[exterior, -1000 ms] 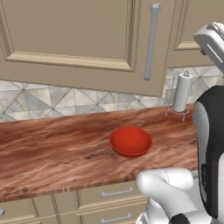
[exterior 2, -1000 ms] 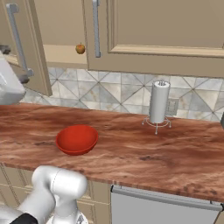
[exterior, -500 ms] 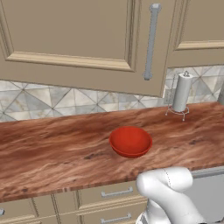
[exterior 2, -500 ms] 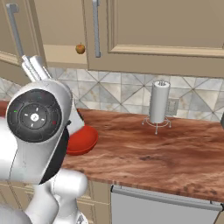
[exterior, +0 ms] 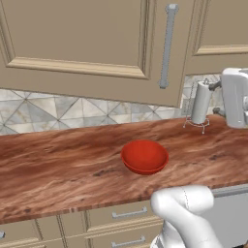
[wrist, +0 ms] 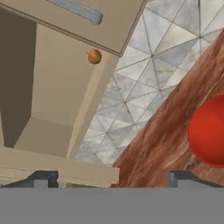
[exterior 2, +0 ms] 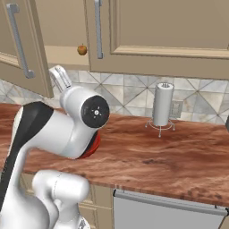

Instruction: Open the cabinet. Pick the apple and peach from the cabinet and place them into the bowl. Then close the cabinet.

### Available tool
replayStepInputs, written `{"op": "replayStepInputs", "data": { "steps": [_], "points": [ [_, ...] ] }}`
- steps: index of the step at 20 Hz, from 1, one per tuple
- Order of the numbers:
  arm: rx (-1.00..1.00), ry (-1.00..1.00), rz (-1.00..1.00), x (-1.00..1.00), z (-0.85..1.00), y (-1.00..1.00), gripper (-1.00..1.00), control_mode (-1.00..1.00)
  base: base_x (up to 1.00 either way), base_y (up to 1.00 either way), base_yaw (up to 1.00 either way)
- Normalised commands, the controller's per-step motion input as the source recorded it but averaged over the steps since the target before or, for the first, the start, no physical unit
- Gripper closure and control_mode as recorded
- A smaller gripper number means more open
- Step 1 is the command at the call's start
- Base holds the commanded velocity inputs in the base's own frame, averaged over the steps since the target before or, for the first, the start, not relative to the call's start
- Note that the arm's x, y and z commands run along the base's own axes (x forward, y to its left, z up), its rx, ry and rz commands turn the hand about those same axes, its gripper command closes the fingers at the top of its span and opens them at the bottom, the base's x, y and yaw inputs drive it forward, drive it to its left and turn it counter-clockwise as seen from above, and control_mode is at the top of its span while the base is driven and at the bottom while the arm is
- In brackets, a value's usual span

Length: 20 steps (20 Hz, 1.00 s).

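We see a brown wooden counter [exterior: 58, 169] under a tiled wall. The red bowl [exterior: 144, 156] sits at the centre of the left base view. In the right base view's upper left, the cabinet [exterior 2: 156, 31] is open, one fruit [exterior 2: 82, 49] on its shelf. The gripper [wrist: 111, 178] stands wide apart, empty.

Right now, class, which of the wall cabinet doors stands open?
The left-hand cabinet door in the right base view: it is swung outward, exposing a shelf with a small round fruit. The door beside it sits flush, closed.
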Motion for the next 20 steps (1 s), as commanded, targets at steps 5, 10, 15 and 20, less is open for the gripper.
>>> {"op": "replayStepInputs", "data": {
  "steps": [5, 10, 15, 20],
  "points": [
    [0.32, 0.11, 0.27, 0.84, -0.01, 0.28, -1.0, -1.0, 0.0, 0.0, 0.0],
    [0.4, 0.24, 0.35, 0.6, 0.0, 0.18, -1.0, -1.0, 0.0, 0.0, 0.0],
    [0.38, 0.29, 0.42, 0.15, 0.0, 0.23, -1.0, -1.0, 0.0, 0.0, 0.0],
    [0.11, 0.1, 0.19, 0.0, 0.01, 0.08, -1.0, -1.0, 0.0, 0.0, 0.0]
  ]
}}
